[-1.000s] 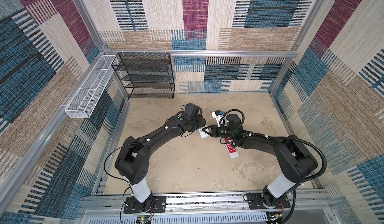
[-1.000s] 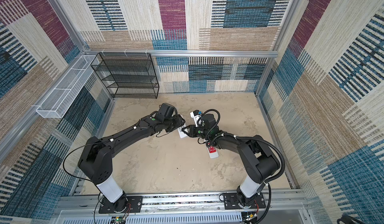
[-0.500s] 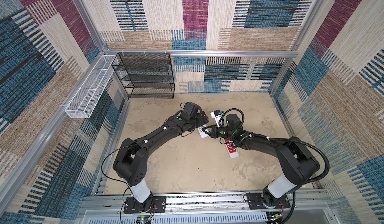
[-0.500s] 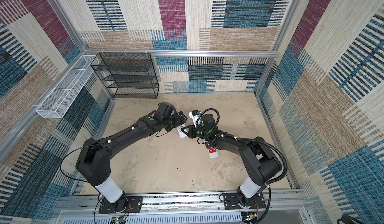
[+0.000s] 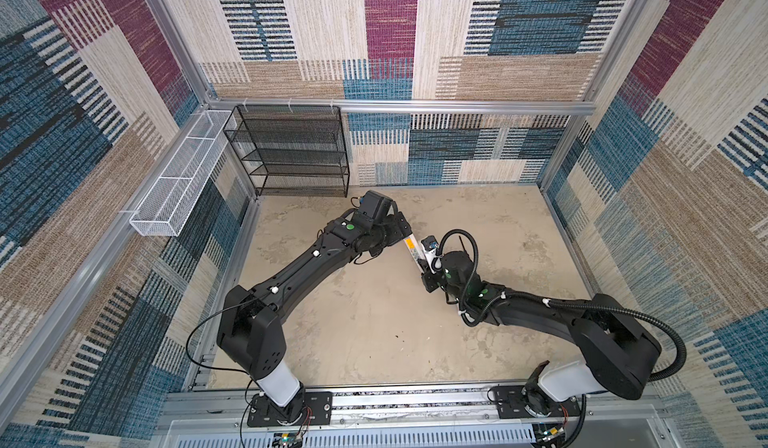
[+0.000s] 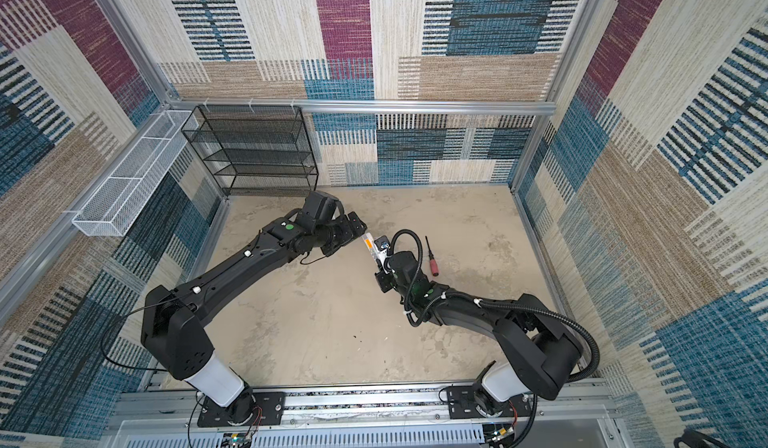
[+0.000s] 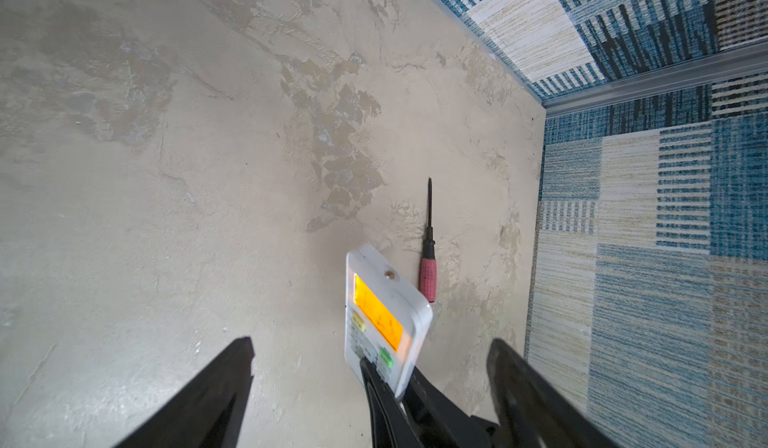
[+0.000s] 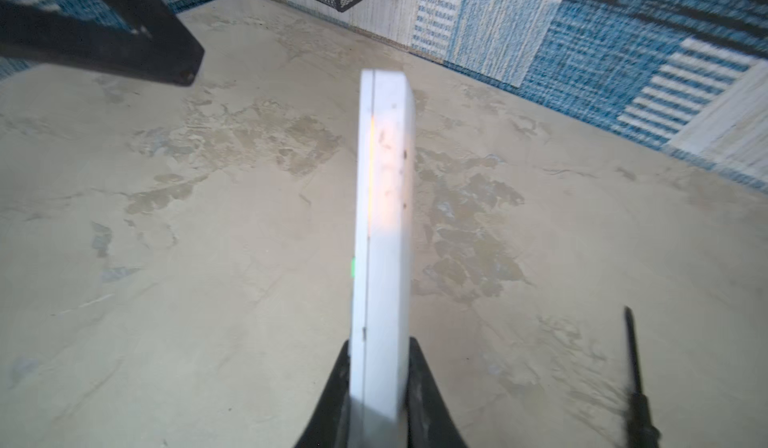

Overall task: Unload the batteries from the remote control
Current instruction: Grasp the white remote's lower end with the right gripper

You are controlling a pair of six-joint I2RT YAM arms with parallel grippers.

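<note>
The remote control [image 7: 384, 313] is clamped in your right gripper [image 8: 379, 344], your left gripper [image 7: 370, 341] gapes empty, and no battery looks out yet

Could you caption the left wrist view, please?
Right gripper holds the white remote before the open left gripper; screwdriver lies beyond.

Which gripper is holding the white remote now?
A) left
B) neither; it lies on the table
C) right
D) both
C: the right gripper is shut on one end of the remote, while the left gripper is open and not touching it.
</note>
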